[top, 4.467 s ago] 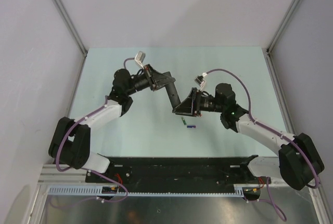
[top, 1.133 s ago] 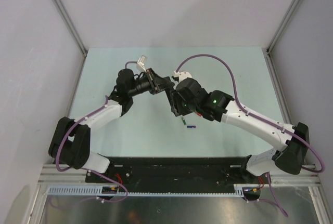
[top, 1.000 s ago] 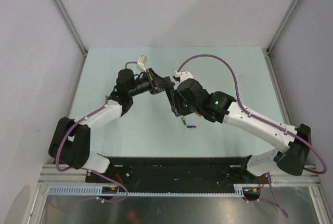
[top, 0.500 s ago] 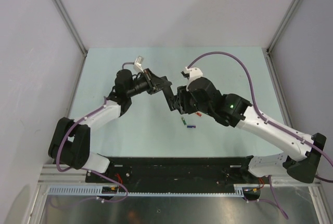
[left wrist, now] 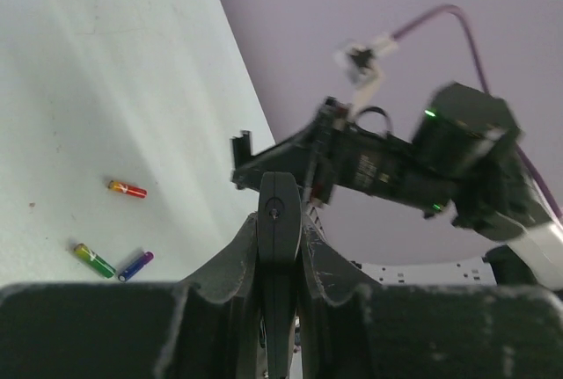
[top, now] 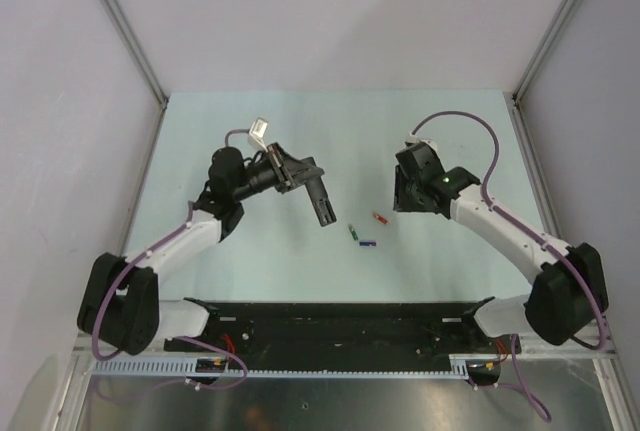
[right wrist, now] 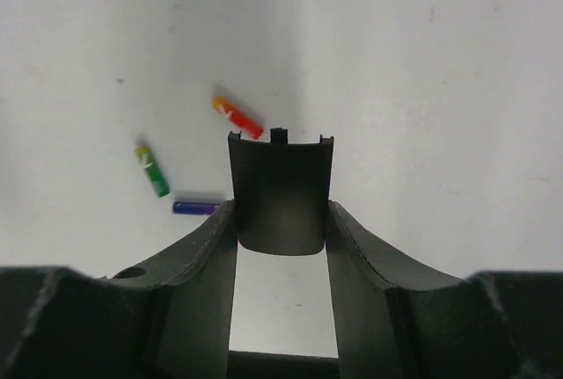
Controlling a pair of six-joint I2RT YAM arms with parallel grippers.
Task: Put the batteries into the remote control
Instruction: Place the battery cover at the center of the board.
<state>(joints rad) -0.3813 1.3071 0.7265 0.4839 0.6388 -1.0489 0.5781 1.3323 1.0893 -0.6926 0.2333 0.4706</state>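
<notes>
My left gripper point(top: 300, 173) is shut on one end of the black remote control point(top: 322, 201) and holds it above the table; the left wrist view shows it edge-on point(left wrist: 279, 221) between the fingers. My right gripper point(top: 398, 194) is shut on a small black curved cover with tabs point(right wrist: 281, 185), off to the remote's right and apart from it. The red battery point(top: 380, 217), green battery point(top: 353, 233) and blue-purple battery point(top: 367, 243) lie loose on the table between the arms. They also show in the right wrist view: red point(right wrist: 237, 117), green point(right wrist: 151, 171), blue-purple point(right wrist: 195, 207).
The pale green table point(top: 450, 131) is enclosed by grey walls with metal posts at the back corners. A black rail point(top: 330, 326) with both arm bases runs along the near edge. The right arm point(left wrist: 440, 163) looms beyond the remote in the left wrist view.
My right gripper has pulled away to the right from the remote, with the black cover in its jaws. The left arm has drawn back slightly to the left. The red battery now shows.
</notes>
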